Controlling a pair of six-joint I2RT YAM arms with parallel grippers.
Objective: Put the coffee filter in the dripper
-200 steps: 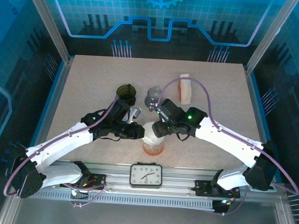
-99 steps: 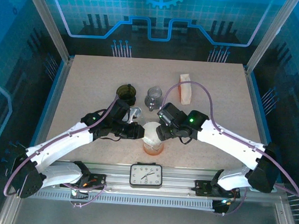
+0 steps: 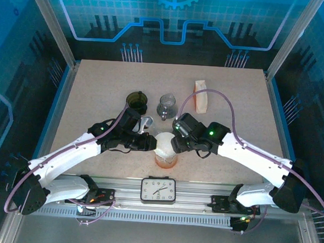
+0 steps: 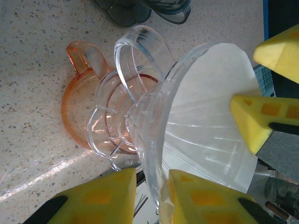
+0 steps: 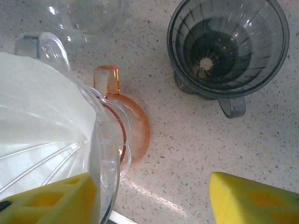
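Lining the clear ribbed plastic dripper (image 4: 148, 135), the white cone-shaped paper coffee filter (image 4: 210, 102) lies smooth, its edge rising past the rim, just ahead of the left gripper (image 4: 152, 189), which is clenched on that rim. The right gripper (image 5: 149, 198) hangs released, pads spread wide, one beside the dripper's wall. An orange translucent cup (image 4: 74, 116) sits underneath.

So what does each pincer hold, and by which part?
The left pincer grips the clear dripper by its rim; the right pincer is open, holding nothing.
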